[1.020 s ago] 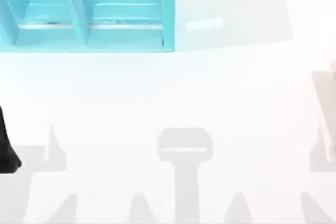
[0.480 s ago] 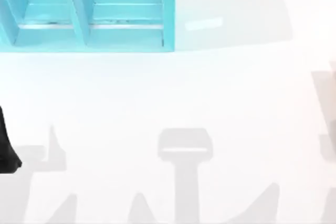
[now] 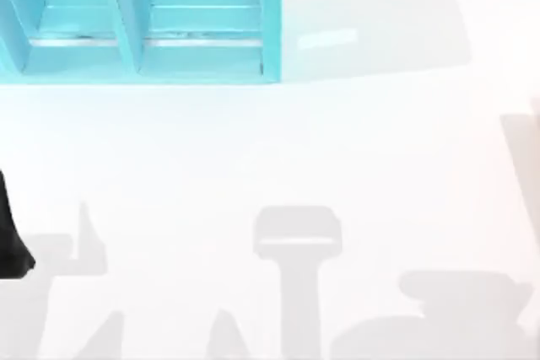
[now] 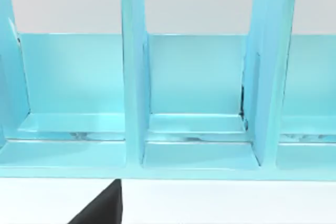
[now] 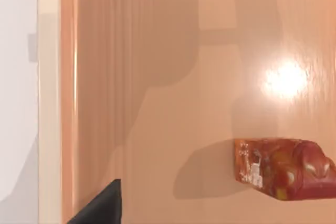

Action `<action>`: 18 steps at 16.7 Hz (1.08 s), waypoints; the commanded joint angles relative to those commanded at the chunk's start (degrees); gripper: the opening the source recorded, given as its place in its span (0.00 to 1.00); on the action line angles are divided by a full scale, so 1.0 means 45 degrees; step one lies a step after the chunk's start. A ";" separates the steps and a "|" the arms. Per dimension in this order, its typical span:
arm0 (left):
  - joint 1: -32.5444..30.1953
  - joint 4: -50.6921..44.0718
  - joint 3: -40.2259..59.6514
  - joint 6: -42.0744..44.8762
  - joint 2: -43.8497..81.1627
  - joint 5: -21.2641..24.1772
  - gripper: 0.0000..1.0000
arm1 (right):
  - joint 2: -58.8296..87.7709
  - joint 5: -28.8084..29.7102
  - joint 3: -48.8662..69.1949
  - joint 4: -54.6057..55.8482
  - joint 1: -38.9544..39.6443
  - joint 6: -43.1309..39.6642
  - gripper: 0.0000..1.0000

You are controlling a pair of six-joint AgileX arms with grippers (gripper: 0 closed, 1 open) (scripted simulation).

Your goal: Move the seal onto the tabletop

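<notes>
The seal (image 5: 283, 169), a small block with a red end and an orange-amber end, rests on a glossy peach-orange surface (image 5: 157, 77) in the right wrist view. My right gripper hovers over that surface, and a black piece of it (image 5: 100, 205) stands apart from the seal. The white tabletop (image 3: 270, 149) spreads across the top view and appears beyond the surface's cream rim (image 5: 16, 77). My left arm (image 3: 13, 233) sits at the table's left edge and faces the shelf unit.
A turquoise-blue shelf unit (image 3: 143, 23) with open compartments stands at the back left, and its dividers (image 4: 134, 77) are close in the left wrist view. A pale tan strip (image 3: 534, 120) touches the right edge of the top view. Grey shadows lie on the tabletop's front.
The shadow at the tabletop's lower right has grown and swung leftward, so the right arm is moving. The left arm has not moved.
</notes>
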 joint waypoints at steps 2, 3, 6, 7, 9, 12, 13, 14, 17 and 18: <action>0.0000 0.0000 0.0000 0.0000 0.0000 0.0000 1.00 | 0.1844 0.0012 0.1441 -0.1326 -0.0575 -0.0542 1.00; 0.0000 0.0000 0.0000 0.0000 0.0000 0.0000 1.00 | 0.2688 0.0017 0.2103 -0.1932 -0.0840 -0.0789 1.00; 0.0000 0.0000 0.0000 0.0000 0.0000 0.0000 1.00 | 0.4820 0.0027 0.3785 -0.3453 -0.1511 -0.1407 1.00; 0.0000 0.0000 0.0000 0.0000 0.0000 0.0000 1.00 | 0.5369 0.0029 0.4225 -0.3845 -0.1686 -0.1567 1.00; 0.0000 0.0000 0.0000 0.0000 0.0000 0.0000 1.00 | 0.6153 0.0028 0.4892 -0.4435 -0.1948 -0.1807 1.00; 0.0000 0.0000 0.0000 0.0000 0.0000 0.0000 1.00 | 0.6581 0.0025 0.5219 -0.4720 -0.2074 -0.1925 1.00; 0.0000 0.0000 0.0000 0.0000 0.0000 0.0000 1.00 | 0.6581 0.0025 0.5219 -0.4720 -0.2074 -0.1925 1.00; 0.0000 0.0000 0.0000 0.0000 0.0000 0.0000 1.00 | 0.6581 0.0025 0.5219 -0.4720 -0.2074 -0.1925 1.00; 0.0000 0.0000 0.0000 0.0000 0.0000 0.0000 1.00 | 0.6542 0.0026 0.5161 -0.4670 -0.2016 -0.1911 1.00; 0.0000 0.0000 0.0000 0.0000 0.0000 0.0000 1.00 | 0.6562 0.0025 0.5050 -0.4555 -0.2029 -0.1907 1.00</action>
